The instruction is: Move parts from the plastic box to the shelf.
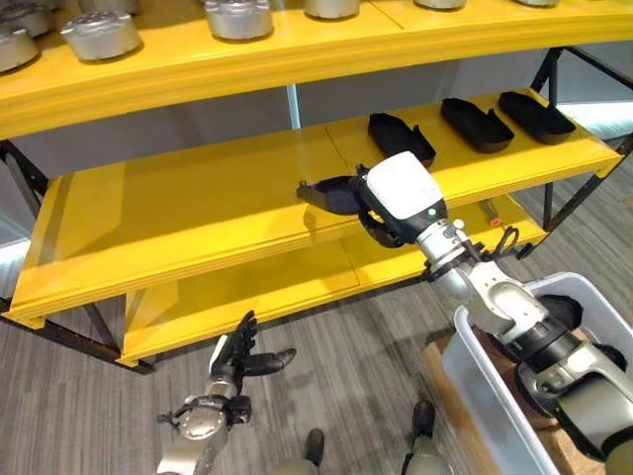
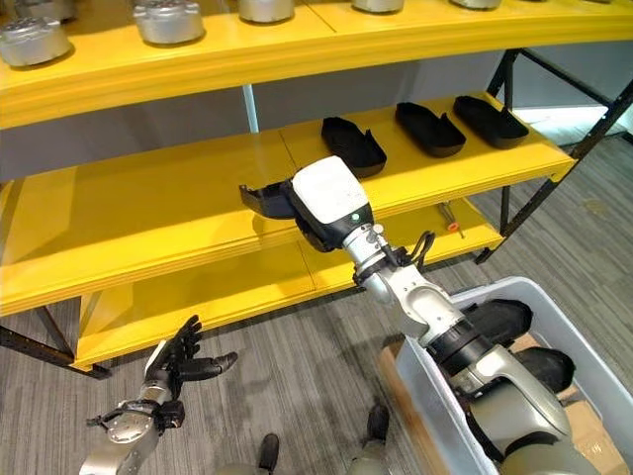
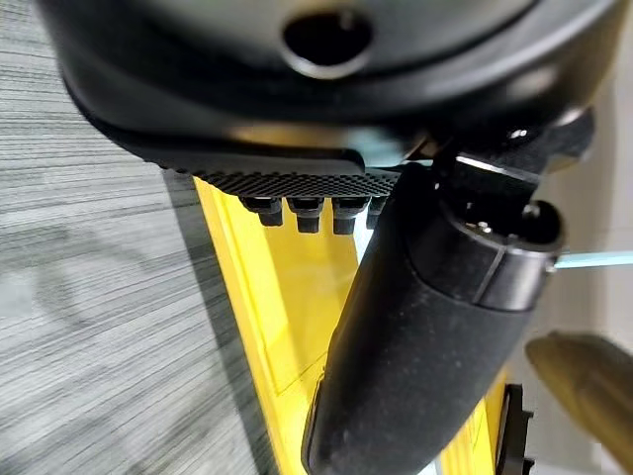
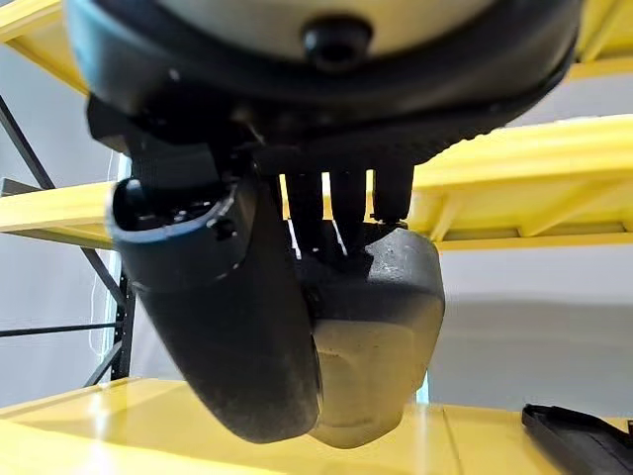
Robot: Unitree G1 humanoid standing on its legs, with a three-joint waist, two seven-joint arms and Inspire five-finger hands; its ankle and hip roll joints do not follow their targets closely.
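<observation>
Left eye view has the right hand clamped on a black part over the middle shelf, three like parts lying beyond. Right eye view adds the plastic box and the left hand, fingers straight, low by the floor. Right wrist view shows fingers curled round that part.

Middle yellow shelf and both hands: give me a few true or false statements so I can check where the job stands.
1. The right hand holds a black moulded plastic part over the middle yellow shelf. True.
2. Three black parts already lie on that shelf. True.
3. The left hand grips a part. False: it is open and holds nothing, low over the floor.
4. The grey plastic box sits on the top shelf. False: it is by the right arm, low down; round metal parts stand on top.
</observation>
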